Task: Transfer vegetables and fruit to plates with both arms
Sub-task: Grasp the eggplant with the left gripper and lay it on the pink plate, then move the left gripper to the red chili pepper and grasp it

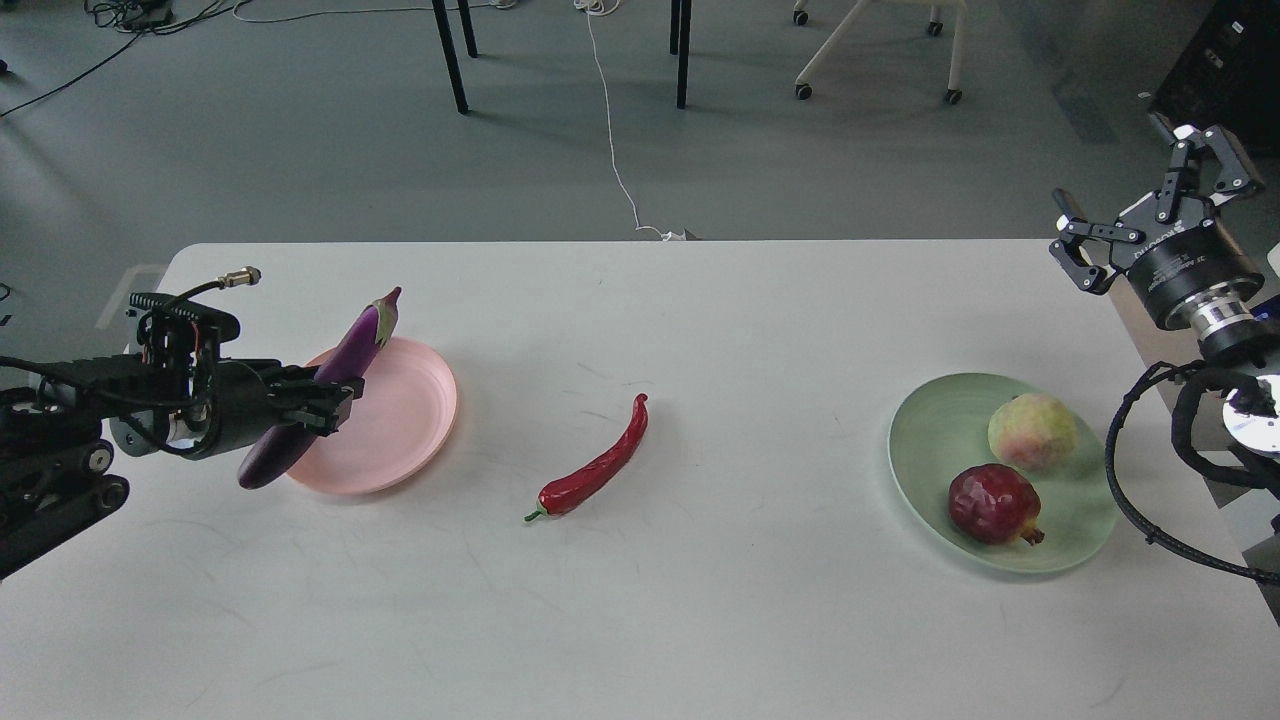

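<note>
My left gripper (322, 400) is shut on the purple eggplant (350, 350) and holds it tilted, stem end up, over the left edge of the pale pink plate (410, 415). The red chili pepper (597, 465) lies on the white table, to the right of the pink plate. The pale green plate (930, 440) at the right holds the green-yellow blushed fruit (1032, 431) and the dark red pomegranate (995, 503). My right gripper (1150, 215) is open and empty, raised beyond the table's far right corner.
The white table (700, 600) ends just right of the green plate. Black cables (1150, 480) loop off my right arm beside that plate. Chair and table legs and a white cord (610, 130) are on the floor beyond.
</note>
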